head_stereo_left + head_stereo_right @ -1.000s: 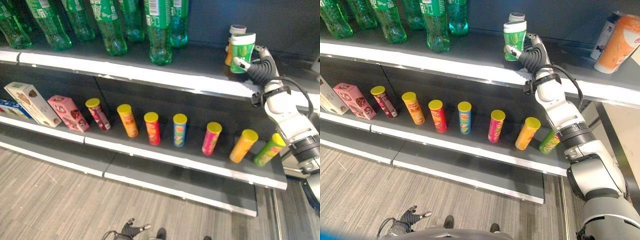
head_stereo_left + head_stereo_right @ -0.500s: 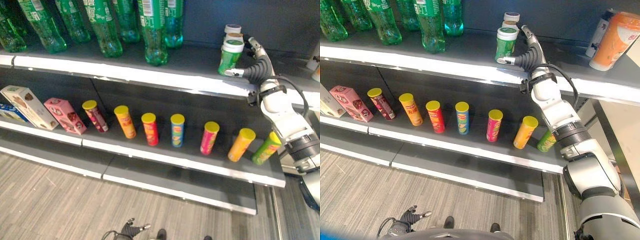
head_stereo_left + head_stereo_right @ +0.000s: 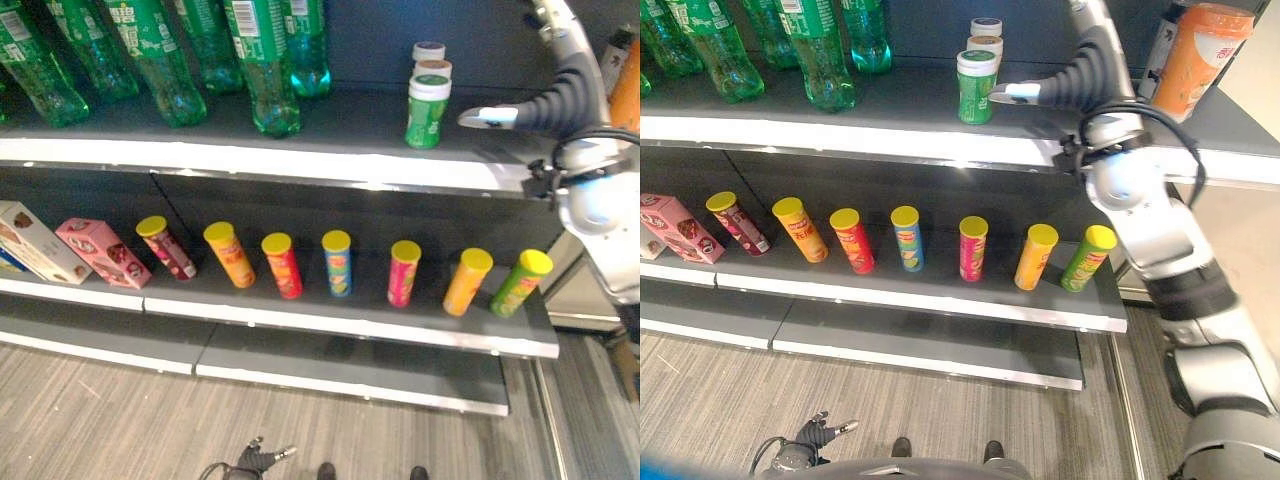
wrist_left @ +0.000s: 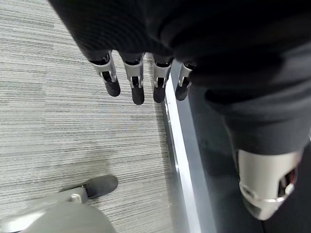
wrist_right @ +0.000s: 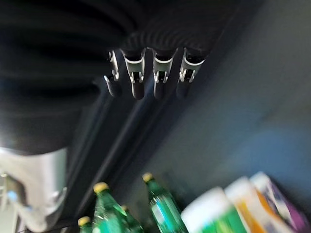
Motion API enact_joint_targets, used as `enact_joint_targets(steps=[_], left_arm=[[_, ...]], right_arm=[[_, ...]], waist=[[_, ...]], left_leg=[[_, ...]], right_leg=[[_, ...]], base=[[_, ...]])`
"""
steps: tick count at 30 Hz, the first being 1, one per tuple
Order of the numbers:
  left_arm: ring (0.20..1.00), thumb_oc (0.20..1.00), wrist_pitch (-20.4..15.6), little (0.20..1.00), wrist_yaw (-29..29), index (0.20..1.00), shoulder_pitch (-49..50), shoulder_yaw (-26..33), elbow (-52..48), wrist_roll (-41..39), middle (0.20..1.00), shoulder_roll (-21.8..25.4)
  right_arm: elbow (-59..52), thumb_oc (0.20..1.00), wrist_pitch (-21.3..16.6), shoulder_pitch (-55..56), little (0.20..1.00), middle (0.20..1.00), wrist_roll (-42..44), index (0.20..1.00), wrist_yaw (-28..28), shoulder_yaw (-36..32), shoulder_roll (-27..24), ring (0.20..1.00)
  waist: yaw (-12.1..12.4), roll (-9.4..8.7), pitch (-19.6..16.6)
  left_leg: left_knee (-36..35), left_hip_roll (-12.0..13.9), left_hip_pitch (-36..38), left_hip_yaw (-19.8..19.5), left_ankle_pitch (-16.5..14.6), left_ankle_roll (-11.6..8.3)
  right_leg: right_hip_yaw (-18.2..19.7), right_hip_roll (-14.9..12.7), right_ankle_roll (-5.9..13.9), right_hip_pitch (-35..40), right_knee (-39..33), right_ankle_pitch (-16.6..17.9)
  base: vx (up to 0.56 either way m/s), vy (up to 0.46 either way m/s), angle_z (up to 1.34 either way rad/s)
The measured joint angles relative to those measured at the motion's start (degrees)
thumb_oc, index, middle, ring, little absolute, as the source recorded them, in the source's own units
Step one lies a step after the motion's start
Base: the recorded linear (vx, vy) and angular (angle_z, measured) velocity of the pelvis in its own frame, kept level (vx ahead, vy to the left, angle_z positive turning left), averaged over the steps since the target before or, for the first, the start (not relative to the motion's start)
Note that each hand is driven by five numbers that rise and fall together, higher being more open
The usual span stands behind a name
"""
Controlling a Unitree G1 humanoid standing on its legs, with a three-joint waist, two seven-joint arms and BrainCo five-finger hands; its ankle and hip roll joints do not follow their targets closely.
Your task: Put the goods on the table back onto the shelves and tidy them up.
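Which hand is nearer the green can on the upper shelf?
Right. The right hand is open just beside the green can, not touching; the left hand hangs low over the floor.

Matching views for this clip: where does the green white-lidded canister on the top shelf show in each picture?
Left eye view: green canister, front of a three-canister row, apart from the right hand.
Right eye view: same canister.
Right wrist view: blurred, beside the green bottles.
Left wrist view: floor.
Shared landmark: green bottles.
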Motion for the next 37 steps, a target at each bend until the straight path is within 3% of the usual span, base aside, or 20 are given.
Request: enact_joint_targets(steps=[8, 17, 21, 25, 27, 30, 32, 33, 35, 37], left_arm=[[1.0, 1.0, -0.16, 1.0, -1.16, 1.0, -1.16, 0.82, -0.03, 0.49, 1.0, 0.05], [1.0, 1.0, -0.97, 1.0, -3.55, 1.0, -0.31, 1.37, 0.06, 1.0, 1.0, 0.2], [1.0, 1.0, -2.12, 1.0, -4.01, 1.0, -0.61, 1.42, 0.29, 1.01, 1.0, 0.18], [1.0, 1.0, -2.5, 1.0, -5.22, 1.0, -0.88, 1.42, 0.08, 1.13, 1.0, 0.2], [1.0, 1.0, -2.5, 1.0, -5.66, 1.0, -0.76, 1.39, -0.05, 1.14, 1.0, 0.09], [1.0, 1.0, -2.66, 1.0, -7.23, 1.0, 0.43, 1.43, -2.04, 1.15, 1.0, 0.39], [1.0, 1.0, -2.78, 1.0, -8.12, 1.0, 0.45, 1.0, -2.36, 1.16, 1.0, 0.3], [1.0, 1.0, -2.77, 1.0, -8.9, 1.0, 0.43, 0.43, -2.36, 1.25, 1.0, 0.0], [1.0, 1.0, -2.74, 1.0, -9.06, 1.0, 0.42, -1.31, -2.35, 2.63, 1.0, 0.06], [1.0, 1.0, -2.72, 1.0, -10.01, 1.0, -0.03, -3.81, -2.43, 3.15, 1.0, -0.12]], right_arm=[[-8.7, 1.0, -5.32, 5.39, 1.0, 1.0, 0.69, 1.0, 5.5, -2.07, -13.12, 1.0], [-14.15, 1.0, -9.07, 33.25, 1.0, 1.0, 9.5, 1.0, 14.92, -20.09, -19.09, 1.0], [-13.34, 1.0, -9.48, 42.33, 1.0, 1.0, 18.6, 1.0, 18.99, -27.19, -13.91, 1.0], [-11.43, 1.0, -8.33, 51.94, 1.0, 1.0, 28.43, 1.0, 24.42, -30.19, -10.01, 1.0], [-10.92, 1.0, -6.94, 54.95, 1.0, 1.0, 31.28, 1.0, 27.01, -30.0, -7.41, 1.0], [-9.99, 1.0, -1.87, 66.22, 1.0, 1.0, 38.05, 1.0, 36.5, -29.88, -6.8, 1.0], [-2.64, 1.0, -0.18, 66.4, 1.0, 1.0, 38.61, 1.0, 39.56, -24.31, -4.9, 1.0], [6.02, 1.0, 2.19, 65.03, 1.0, 1.0, 38.47, 1.0, 40.33, -19.16, -1.4, 1.0], [18.87, 1.0, 3.01, 62.07, 1.0, 1.0, 37.66, 1.0, 41.19, -11.76, 1.93, 1.0], [33.45, 1.0, 4.91, 59.08, 1.0, 1.0, 31.73, 1.0, 41.26, -4.06, 5.83, 1.0]], waist=[[-3.17, -1.85, 0.13], [-8.22, -4.48, 0.78], [-10.64, -4.75, 0.81], [-11.54, -4.38, 0.67], [-11.87, -4.24, 0.63], [-12.01, -3.74, 0.76], [-11.88, -3.74, 0.75], [-11.69, -3.54, 0.85], [-10.87, -3.07, 0.83], [-9.76, -2.32, 0.87]], left_leg=[[0.0, 0.3, 0.56, 3.09, -0.62, -0.12], [-0.01, -0.13, 0.44, 8.3, -1.6, 0.26], [-0.01, -0.18, 0.66, 10.7, -2.14, 0.4], [-0.01, -0.17, 0.88, 11.15, -2.44, 0.41], [-0.01, -0.17, 0.65, 11.77, -2.47, 0.43], [-0.02, -0.13, 0.59, 12.01, -2.49, 0.42], [-0.02, -0.2, 0.61, 11.97, -2.49, 0.44], [-0.02, -0.26, 0.57, 11.86, -2.58, 0.47], [-0.02, -0.29, 0.58, 11.58, -2.59, 0.5], [-0.02, -0.33, 0.55, 10.56, -2.62, 0.82]], right_leg=[[2.89, 0.27, 0.36, -1.14, 0.03, 0.27], [8.33, 0.01, 1.08, -4.11, 0.25, 1.36], [10.45, 0.05, 1.31, -4.98, 0.12, 1.59], [11.0, 0.1, 1.37, -5.12, 0.11, 1.53], [11.56, 0.15, 1.35, -5.66, 0.21, 1.61], [11.6, 0.09, 1.48, -5.67, 0.13, 1.7], [11.59, -0.01, 1.47, -5.63, 0.11, 1.72], [11.59, -0.12, 1.49, -5.65, 0.02, 1.76], [11.35, -0.2, 1.5, -5.55, 0.0, 1.77], [10.19, -0.32, 1.58, -4.95, 0.0, 1.66]], base=[[0.01, 0.051, -0.22], [0.0, 0.063, -0.31], [0.01, 0.036, -0.27], [0.01, 0.024, -0.1], [0.01, 0.003, -0.12], [0.0, -0.008, -0.02], [0.0, -0.001, 0.02], [0.0, 0.0, 0.0], [0.0, -0.011, 0.04], [-0.02, -0.039, 0.25]])
